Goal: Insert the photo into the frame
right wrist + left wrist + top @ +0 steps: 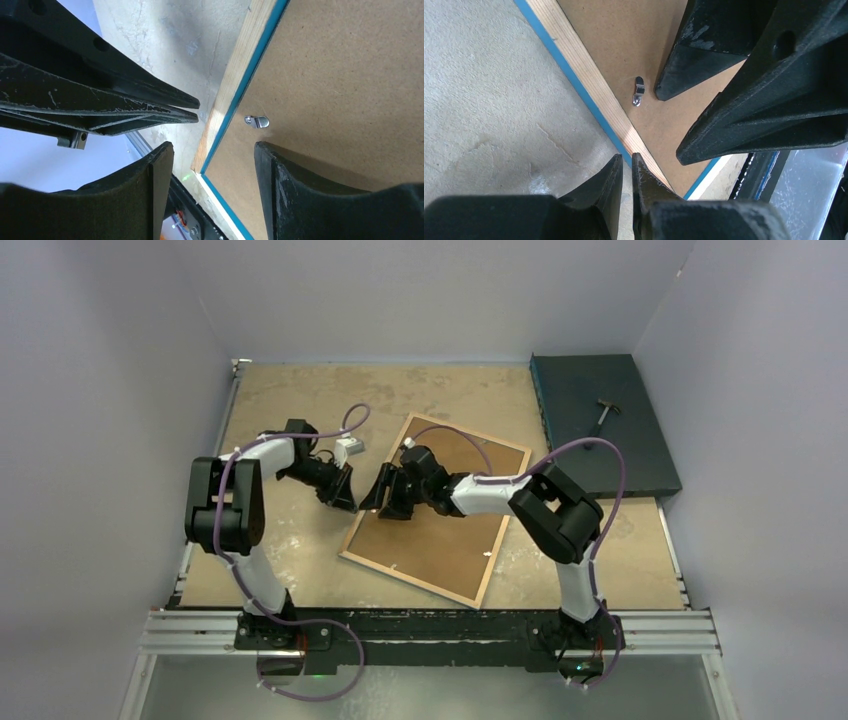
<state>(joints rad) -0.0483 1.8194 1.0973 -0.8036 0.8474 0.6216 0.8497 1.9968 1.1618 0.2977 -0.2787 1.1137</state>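
Note:
The frame [410,580] lies face down in the middle of the table, pale wood side up, with a plain brown backing board [455,535] in it. The photo is hidden. My left gripper [347,504] hovers just off the frame's left edge. Its jaws [627,157] are all but together, with a thin slit and nothing in it. My right gripper [383,502] is open [214,146] and straddles that same wood edge [240,65], one finger over the board [350,75], one over the table. A small metal clip [257,121] sits on the board just past its fingertips, also visible from the left wrist as a clip [638,91].
A dark teal slab [620,455] with a small hammer [605,412] lies at the back right. Grey walls close in on three sides. A metal rail [430,632] runs along the near edge by the arm bases.

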